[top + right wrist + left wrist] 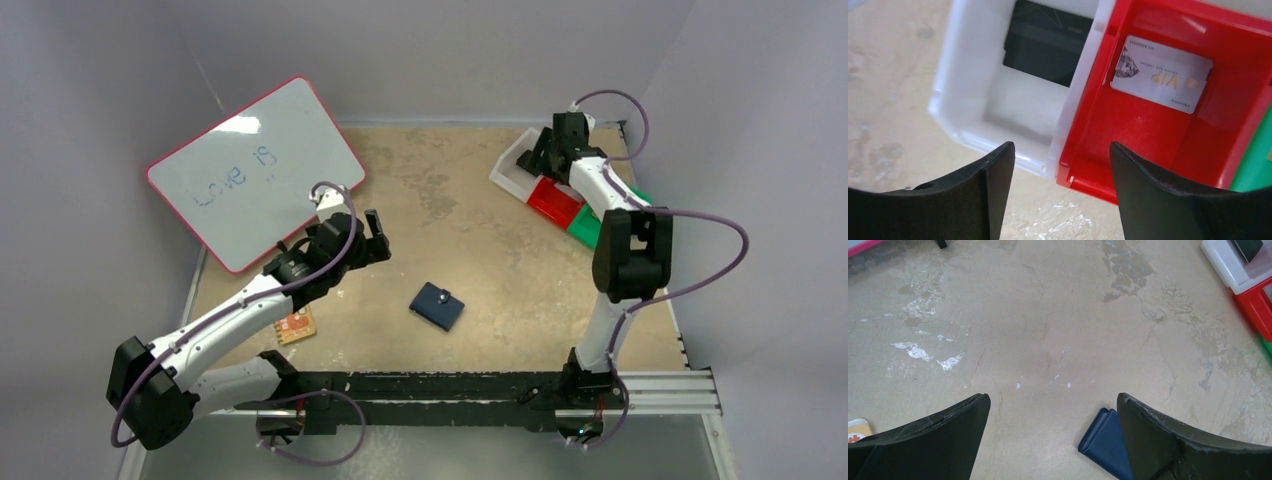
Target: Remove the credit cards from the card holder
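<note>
Left tool [376, 236], jaws spread wide and gripping nothing, hangs over bare worktop [470, 240] left of centre in the overhead view. In its wrist view, the card holder [1102, 442] shows at the bottom edge, partly hidden behind the right-hand finger [1188, 445]. Overhead, the card holder [438, 306] lies flat and closed on the worktop just below centre, well apart from both tools. Its long axis runs left to right, dipping slightly toward the lower right, and its snap sits near the upper long edge. Right tool [1061, 150], jaws likewise parted and empty, hangs at the upper right of the overhead view over the wall shared by the white bin [973, 100] and the red bin [1128, 130]. A black card [1048, 42] sits in the white bin. A VIP card [1160, 74] sits in the red bin, its long axis across the frame and tilted down to the right, its lettering upside down in this view. A green bin [1255, 170] adjoins the red one at the right edge. A pink-edged whiteboard [255, 185] fills the upper left overhead, and an orange pad [296, 326] lies beside the left arm at the lower left.
</note>
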Robot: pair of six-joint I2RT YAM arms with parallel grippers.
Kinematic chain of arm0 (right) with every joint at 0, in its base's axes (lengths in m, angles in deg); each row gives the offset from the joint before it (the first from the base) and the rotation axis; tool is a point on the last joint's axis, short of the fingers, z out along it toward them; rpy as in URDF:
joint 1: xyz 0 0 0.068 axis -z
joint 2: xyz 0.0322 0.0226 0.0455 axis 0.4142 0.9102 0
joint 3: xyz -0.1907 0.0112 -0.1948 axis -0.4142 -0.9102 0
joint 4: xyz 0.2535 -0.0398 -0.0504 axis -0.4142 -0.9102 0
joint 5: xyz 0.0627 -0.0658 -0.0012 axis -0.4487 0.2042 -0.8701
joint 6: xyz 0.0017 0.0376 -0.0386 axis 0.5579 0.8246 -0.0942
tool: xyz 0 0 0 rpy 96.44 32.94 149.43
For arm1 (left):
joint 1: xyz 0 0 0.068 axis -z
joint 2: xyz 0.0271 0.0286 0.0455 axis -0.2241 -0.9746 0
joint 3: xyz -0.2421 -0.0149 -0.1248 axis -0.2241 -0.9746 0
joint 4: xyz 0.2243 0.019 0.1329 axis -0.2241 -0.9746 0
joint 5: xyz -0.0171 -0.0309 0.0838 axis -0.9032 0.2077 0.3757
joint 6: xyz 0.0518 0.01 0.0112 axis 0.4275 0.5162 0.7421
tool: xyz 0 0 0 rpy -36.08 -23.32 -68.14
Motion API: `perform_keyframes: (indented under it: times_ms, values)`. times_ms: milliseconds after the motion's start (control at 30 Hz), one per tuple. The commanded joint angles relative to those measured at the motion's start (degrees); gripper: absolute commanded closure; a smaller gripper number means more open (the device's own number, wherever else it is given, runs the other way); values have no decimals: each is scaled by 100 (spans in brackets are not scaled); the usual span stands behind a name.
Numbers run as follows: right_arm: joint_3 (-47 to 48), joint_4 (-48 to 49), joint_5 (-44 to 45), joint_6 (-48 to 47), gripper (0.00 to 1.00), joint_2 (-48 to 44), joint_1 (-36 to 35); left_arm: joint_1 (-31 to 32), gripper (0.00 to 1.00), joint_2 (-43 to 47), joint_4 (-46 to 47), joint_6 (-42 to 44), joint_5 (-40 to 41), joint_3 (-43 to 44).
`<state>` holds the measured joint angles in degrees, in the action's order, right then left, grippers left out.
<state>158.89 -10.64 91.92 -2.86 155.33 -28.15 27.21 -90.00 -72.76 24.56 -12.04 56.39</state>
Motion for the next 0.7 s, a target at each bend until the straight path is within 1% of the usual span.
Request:
perform_keyframes:
  times_ms: [0,433,667]
  values:
    - [188,-227,51,11,28,279,33,3,1,217,-59,112,269,46]
    - [-622,179,-240,-43,32,337,26,1,1,226,-77,144,304,24]
    - [-1148,465,-713,-94,35,-41,-45,6,1,279,-95,125,317,-7]
